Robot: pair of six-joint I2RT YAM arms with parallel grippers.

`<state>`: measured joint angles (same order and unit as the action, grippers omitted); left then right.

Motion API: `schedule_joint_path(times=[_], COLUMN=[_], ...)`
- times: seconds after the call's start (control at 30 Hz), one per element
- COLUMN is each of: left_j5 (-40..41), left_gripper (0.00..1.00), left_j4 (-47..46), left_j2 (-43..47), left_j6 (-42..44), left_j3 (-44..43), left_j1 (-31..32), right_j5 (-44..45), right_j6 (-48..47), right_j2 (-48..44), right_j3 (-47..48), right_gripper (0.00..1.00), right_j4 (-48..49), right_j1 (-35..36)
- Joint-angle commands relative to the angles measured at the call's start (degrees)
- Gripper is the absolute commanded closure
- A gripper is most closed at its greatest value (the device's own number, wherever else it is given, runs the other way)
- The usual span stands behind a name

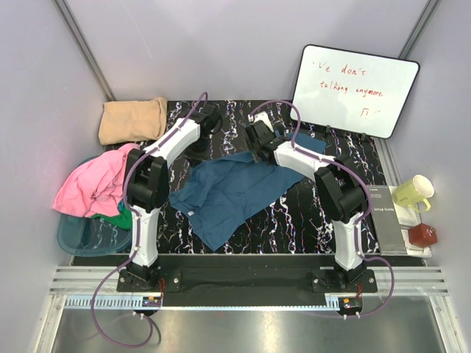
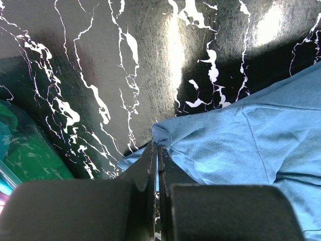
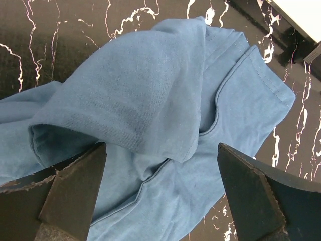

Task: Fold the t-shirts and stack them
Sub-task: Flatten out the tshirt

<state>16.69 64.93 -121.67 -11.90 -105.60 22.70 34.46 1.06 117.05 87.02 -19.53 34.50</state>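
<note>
Top, left-wrist and right-wrist views of a two-arm cell with a black, white-veined table [image 1: 309, 228].

The teal-blue t-shirt [image 1: 232, 193] lies loosely spread and wrinkled at the centre of the table, between the two arms. The left gripper [image 2: 157, 161] is clenched, its two fingers pressed together on a thin edge of this shirt at the garment's far-left corner, with bare tabletop beyond. The right gripper [image 3: 160, 173] is released, its jaws standing wide apart above a raised fold near the shirt's far-right end. A stitched hem curves just beside that fold. Whether the fingertips touch the cloth cannot be told.

The tan t-shirt [image 1: 132, 120] rests folded at the far-left corner of the table, well apart from the teal one. The pink t-shirt [image 1: 96, 184] is crumpled over the rim of a translucent teal bin [image 1: 77, 237] at the left edge, with a green t-shirt [image 1: 122, 218] partly under it.

A whiteboard [image 1: 355, 90] with red handwriting leans at the far right. A yellow-green mug [image 1: 412, 193] stands to the right of the table.
</note>
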Motion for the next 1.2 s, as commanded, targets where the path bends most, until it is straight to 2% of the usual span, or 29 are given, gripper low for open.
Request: schedule_joint_path(times=[0.0, 0.1, 0.3, 0.6, 1.17], left_j5=[-0.4, -0.9, -0.9, -1.4, -1.5], left_gripper=[1.00, 1.00, 1.00, 1.00, 1.00], left_j4=[0.0, 0.2, 0.2, 0.2, 0.2], left_j2=[2.0, 1.6, 1.3, 0.6, 0.6], left_j6=[0.5, 0.5, 0.5, 0.7, 0.6], left_j3=[-0.1, -0.3, -0.3, -1.0, -0.5], left_j1=[-0.3, -0.4, -0.3, -0.4, -0.4], right_j5=[-0.4, 2.1, 0.3, 9.9, 16.6], right_j6=[0.5, 0.9, 1.5, 0.9, 2.5], right_j2=[-1.1, -0.2, -0.2, 4.4, 4.3], right_j3=[2.5, 3.9, 5.6, 6.4, 3.2], right_gripper=[0.00, 0.00, 0.00, 0.01, 0.05], right_j4=[-0.6, -0.9, -1.1, -1.8, -2.4], right_j1=[0.0, -0.1, -0.1, -0.6, -6.1])
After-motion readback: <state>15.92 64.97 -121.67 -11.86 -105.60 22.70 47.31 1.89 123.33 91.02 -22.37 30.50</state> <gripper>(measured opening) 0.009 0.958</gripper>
